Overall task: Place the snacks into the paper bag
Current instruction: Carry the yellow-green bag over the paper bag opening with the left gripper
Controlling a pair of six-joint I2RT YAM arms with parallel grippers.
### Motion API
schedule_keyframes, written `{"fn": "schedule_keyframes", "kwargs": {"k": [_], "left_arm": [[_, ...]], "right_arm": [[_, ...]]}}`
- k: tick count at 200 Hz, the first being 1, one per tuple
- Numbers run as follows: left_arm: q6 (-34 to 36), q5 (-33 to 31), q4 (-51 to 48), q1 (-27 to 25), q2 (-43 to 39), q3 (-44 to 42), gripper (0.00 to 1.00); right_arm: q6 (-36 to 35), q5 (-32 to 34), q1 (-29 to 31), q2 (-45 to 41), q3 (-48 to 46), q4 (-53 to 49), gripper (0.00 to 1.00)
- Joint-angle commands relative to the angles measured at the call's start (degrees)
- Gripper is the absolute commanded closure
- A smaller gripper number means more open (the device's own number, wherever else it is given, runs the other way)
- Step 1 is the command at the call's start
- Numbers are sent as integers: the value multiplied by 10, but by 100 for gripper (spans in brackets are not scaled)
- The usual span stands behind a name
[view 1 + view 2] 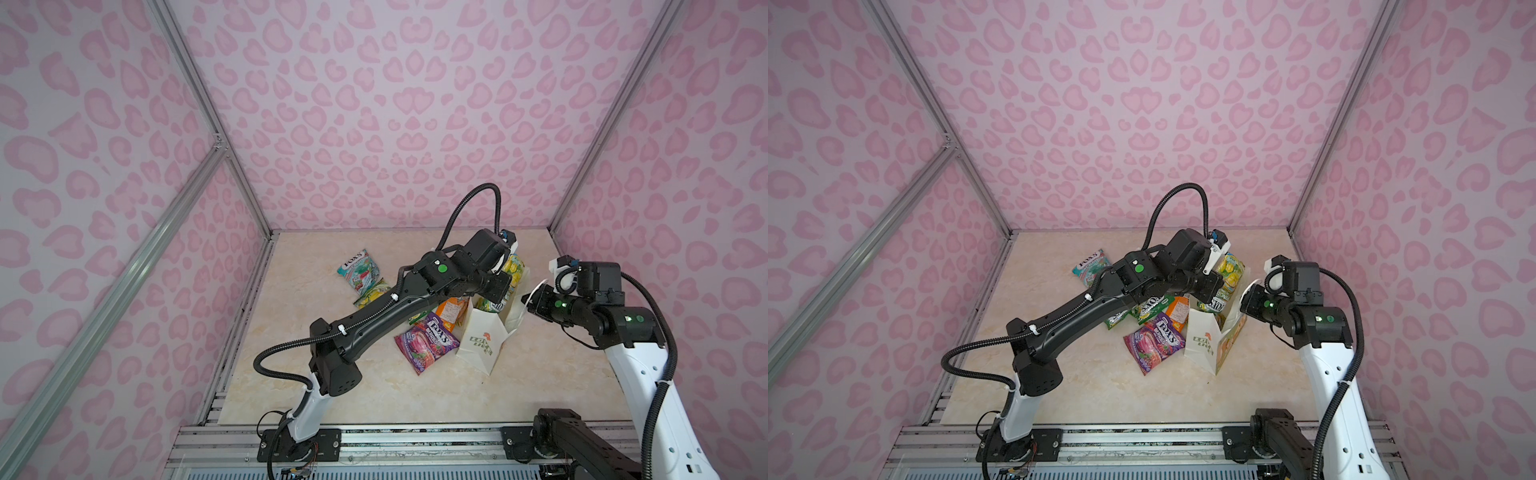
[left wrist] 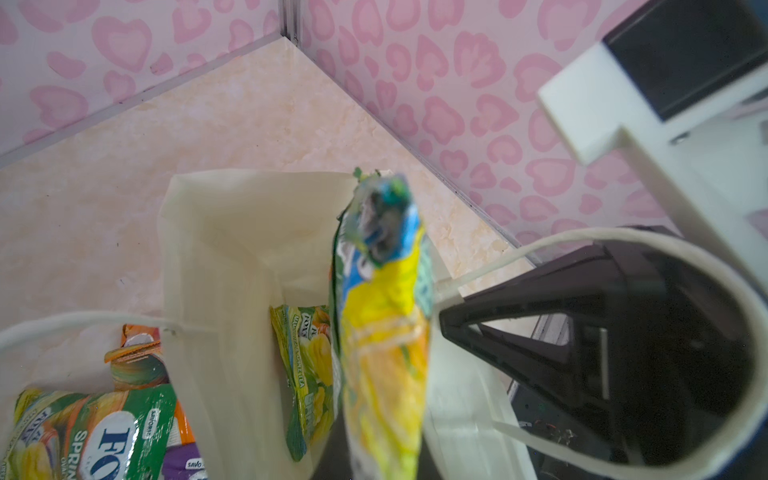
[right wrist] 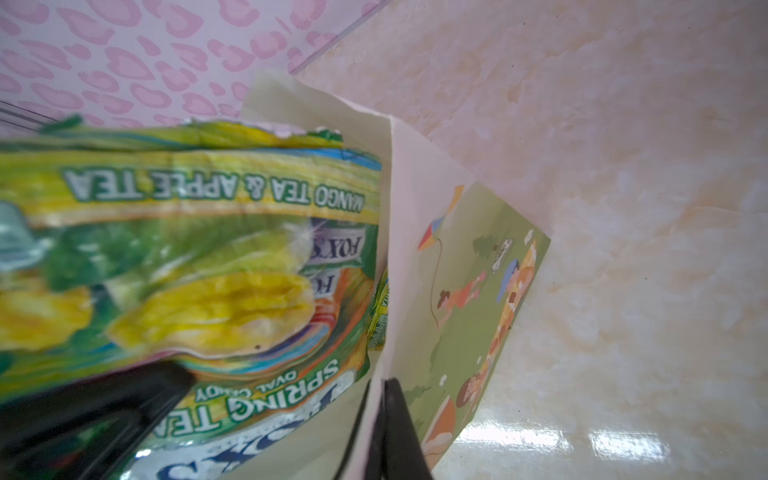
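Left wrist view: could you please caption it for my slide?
Yellow pouch held over the open bag, a second pouch already inside; right end effector pinches the rim.

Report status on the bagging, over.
Left gripper shut on green-yellow pouch at paper bag mouth. Right gripper shut on its wall, holding it open. One bagged pouch inside; purple pouch, teal pouch on table. Nothing blocking.

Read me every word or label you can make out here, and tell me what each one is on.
"FOX'S": teal pouch
"FOX'S BERRIES": purple pouch
"LOVE LIFE": paper bag
"MANGO TEA & APPLE TEA": green-yellow pouch at the bag's mouth, upside down in the right wrist view
"SPRING TEA": same pouch
"OVAL CANDY": same pouch
Orange pouch: print too small to read
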Motion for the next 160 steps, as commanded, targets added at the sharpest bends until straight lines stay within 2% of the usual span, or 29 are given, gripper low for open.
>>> {"fn": "schedule_keyframes", "kwargs": {"k": [1,117,144,160], "left_arm": [[4,-14,5,1,13,5,91],[0,-26,-28,1,85,32,90],[0,-18,-35,1,93,35,85],[-2,-4,-34,1,90,35,78]], "right_arm": [[0,-1,0,-2,-1,2,100],[2,-1,1,-4,1,1,100],[2,-2,1,-4,-1,3,100],[3,-3,0,-3,-2,5,100]]}}
